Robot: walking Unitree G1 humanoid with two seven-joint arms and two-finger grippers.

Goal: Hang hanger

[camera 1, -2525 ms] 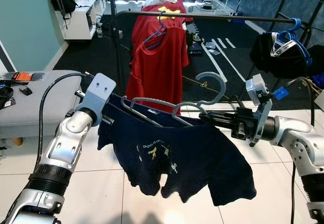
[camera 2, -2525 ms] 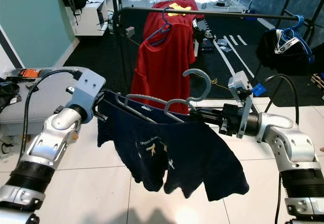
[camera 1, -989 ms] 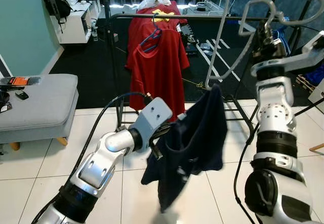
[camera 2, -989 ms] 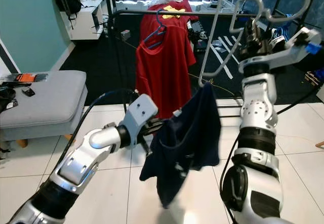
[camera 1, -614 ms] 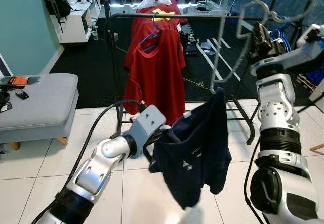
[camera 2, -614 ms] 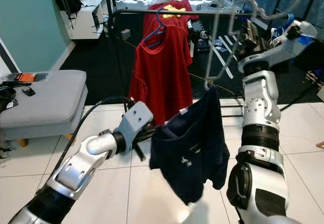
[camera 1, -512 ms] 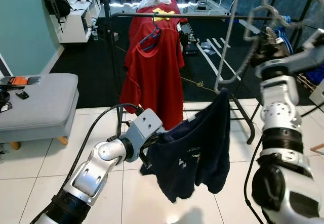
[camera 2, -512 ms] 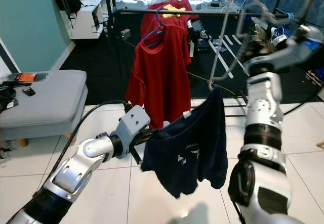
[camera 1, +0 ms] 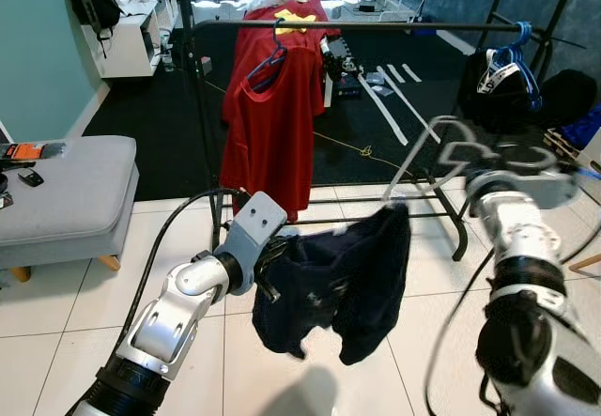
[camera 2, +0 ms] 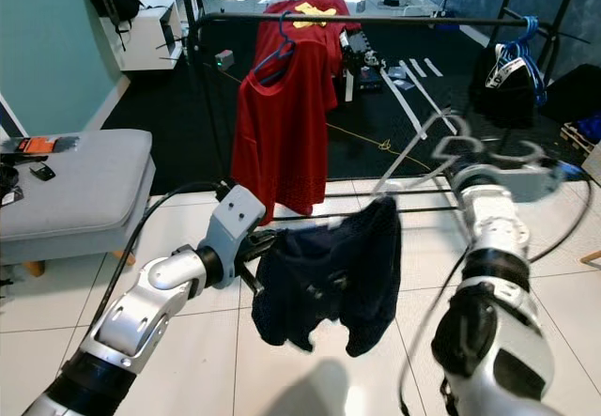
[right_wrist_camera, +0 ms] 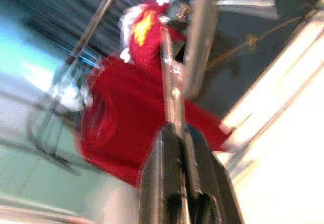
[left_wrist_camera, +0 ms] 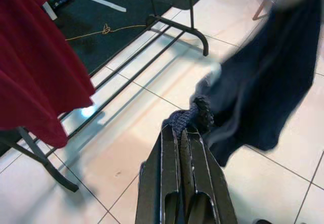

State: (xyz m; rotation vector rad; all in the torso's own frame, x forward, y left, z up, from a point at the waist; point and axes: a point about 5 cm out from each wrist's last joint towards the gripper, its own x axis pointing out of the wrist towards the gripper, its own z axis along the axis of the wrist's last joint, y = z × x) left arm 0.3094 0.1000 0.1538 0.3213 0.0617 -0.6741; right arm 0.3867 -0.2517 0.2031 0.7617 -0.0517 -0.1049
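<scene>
The hanger [camera 1: 427, 148], pinched in the right gripper [right_wrist_camera: 174, 128], slants down to the dark shirt [camera 1: 343, 275] bunched in the clamped left gripper [left_wrist_camera: 185, 133], well below the rail [camera 1: 376, 26] ahead.

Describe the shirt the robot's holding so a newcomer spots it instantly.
Start at the black clothes rail across the room, with a red T-shirt hanging from it. In front of it, over the white tiles, the left gripper pinches a navy T-shirt on a grey hanger. It's the only dark garment off the rail.
</scene>
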